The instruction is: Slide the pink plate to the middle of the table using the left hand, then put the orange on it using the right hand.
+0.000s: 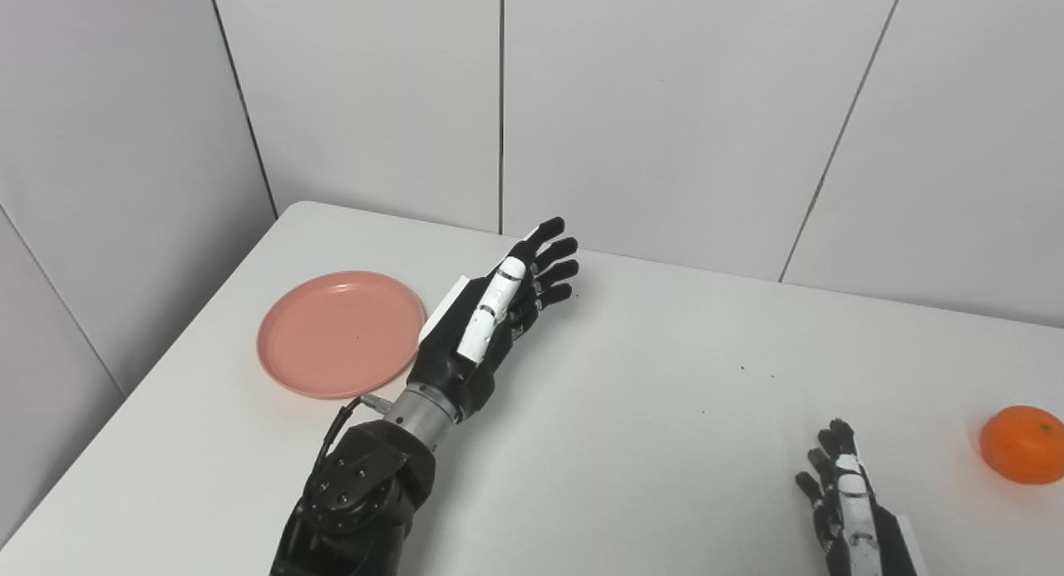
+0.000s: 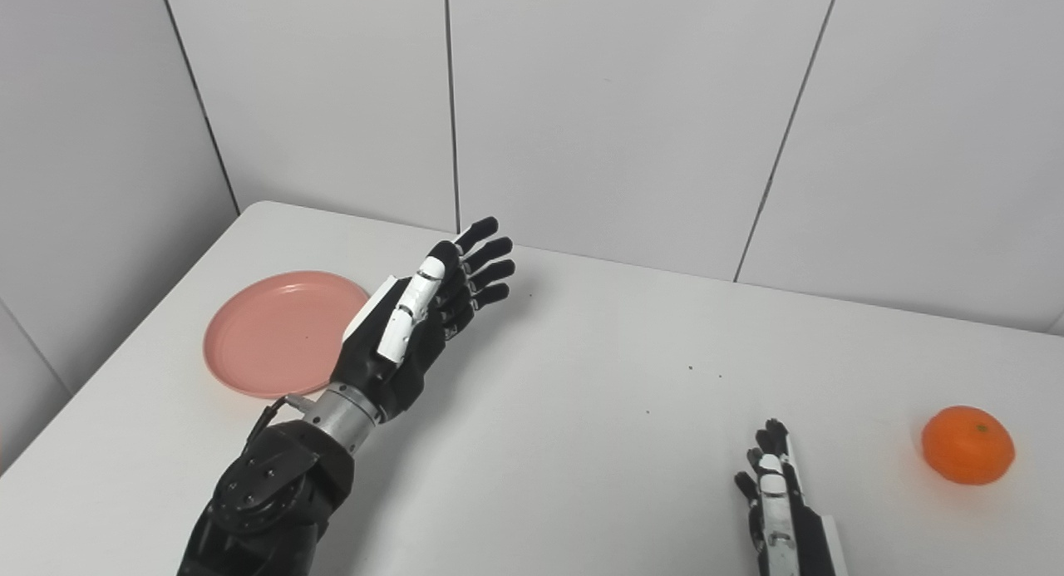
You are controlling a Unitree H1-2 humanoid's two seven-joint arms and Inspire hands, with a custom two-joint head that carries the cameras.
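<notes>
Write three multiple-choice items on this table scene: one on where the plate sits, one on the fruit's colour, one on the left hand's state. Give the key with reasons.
1. Where is the pink plate?
A. left part of the table
B. table middle
C. right edge

2. What colour is the fruit?
A. green
B. orange
C. yellow

3. What state is the left hand in?
A. shut on the plate
B. shut on the fruit
C. open, holding nothing

Key: 1 A, the plate lies near the table's left edge. 2 B, the fruit by the right hand is orange. 3 C, its fingers are extended and apart beside the plate.
</notes>
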